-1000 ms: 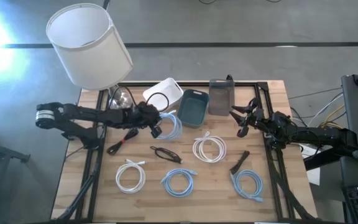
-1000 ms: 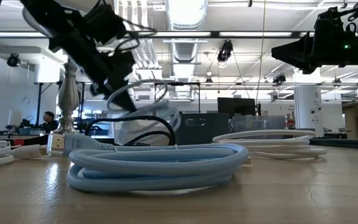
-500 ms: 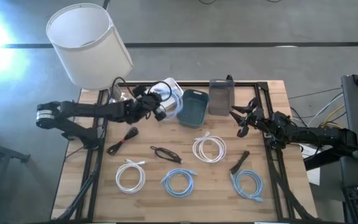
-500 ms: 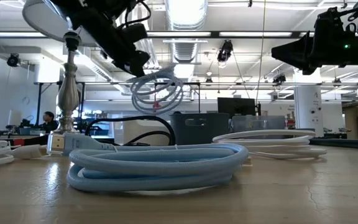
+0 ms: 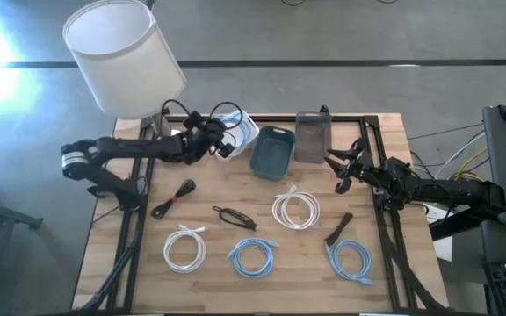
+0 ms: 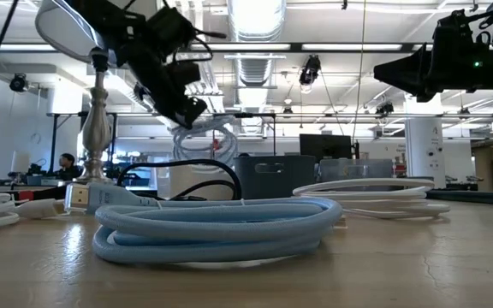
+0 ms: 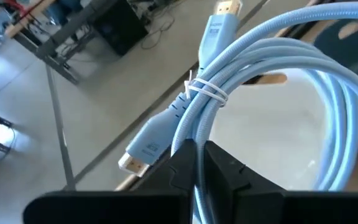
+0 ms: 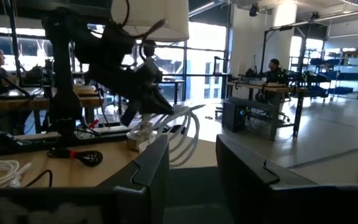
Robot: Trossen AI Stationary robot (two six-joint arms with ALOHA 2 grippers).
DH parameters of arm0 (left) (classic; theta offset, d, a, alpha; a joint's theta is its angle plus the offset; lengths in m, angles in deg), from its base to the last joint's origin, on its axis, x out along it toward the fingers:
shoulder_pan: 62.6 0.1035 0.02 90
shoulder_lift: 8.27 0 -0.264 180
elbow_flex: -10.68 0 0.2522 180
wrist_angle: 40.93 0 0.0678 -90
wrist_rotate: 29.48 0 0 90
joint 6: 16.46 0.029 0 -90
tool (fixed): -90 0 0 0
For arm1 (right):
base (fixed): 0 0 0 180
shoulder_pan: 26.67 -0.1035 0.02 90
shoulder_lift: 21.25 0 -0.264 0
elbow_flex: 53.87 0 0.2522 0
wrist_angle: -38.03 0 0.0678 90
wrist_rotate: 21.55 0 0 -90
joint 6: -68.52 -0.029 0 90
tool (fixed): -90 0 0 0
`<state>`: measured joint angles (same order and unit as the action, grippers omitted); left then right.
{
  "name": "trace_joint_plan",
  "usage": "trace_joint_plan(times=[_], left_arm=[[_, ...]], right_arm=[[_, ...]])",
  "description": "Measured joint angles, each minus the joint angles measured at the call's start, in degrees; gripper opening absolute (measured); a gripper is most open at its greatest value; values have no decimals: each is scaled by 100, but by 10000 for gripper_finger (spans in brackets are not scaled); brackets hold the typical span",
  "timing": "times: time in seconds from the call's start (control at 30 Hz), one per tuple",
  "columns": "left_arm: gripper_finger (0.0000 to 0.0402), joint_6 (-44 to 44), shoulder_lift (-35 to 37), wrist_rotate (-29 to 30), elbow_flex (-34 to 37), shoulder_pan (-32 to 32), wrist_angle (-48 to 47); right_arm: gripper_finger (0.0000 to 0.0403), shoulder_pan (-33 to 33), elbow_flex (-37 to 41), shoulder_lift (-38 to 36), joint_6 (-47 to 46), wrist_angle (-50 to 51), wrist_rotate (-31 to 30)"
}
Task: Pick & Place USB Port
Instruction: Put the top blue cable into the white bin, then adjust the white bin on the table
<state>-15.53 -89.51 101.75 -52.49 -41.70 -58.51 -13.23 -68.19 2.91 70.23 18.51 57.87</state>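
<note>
Left tool point(image 5: 227, 147) is clamped on a coiled light-blue cable point(image 7: 278, 81), the cord pinched between its fingers point(image 7: 182, 165). The cable hangs off the bench point(image 5: 209, 237) above the white bin point(image 5: 246, 123) at the rear edge. Right tool point(image 5: 334, 171) hovers near the grey bin point(image 5: 313, 136), jaws apart, empty.

We see the left arm stretched out along the table's far side, its left gripper point(image 5: 226, 143) raised off the surface, fingers point(image 7: 225, 171) pinched nearly together with only a thin gap between them. Our right arm waits at the right edge, right gripper point(image 5: 335, 172) held above the table, its two fingers point(image 8: 148, 165) standing apart.
</note>
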Motion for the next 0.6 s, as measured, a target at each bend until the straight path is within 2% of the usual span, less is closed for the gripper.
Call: trace_joint_plan(times=[0.13,0.33,0.6], left_arm=[[27,-255,-413,69,0,-11,285],[27,-420,-985,900,-2,-6,626],[36,-671,-1334,897,-9,-11,603]], right_arm=[[126,0,1,0,0,0,0],[121,0,2,-1,0,2,0],[128,0,2,2,-2,5,0]])
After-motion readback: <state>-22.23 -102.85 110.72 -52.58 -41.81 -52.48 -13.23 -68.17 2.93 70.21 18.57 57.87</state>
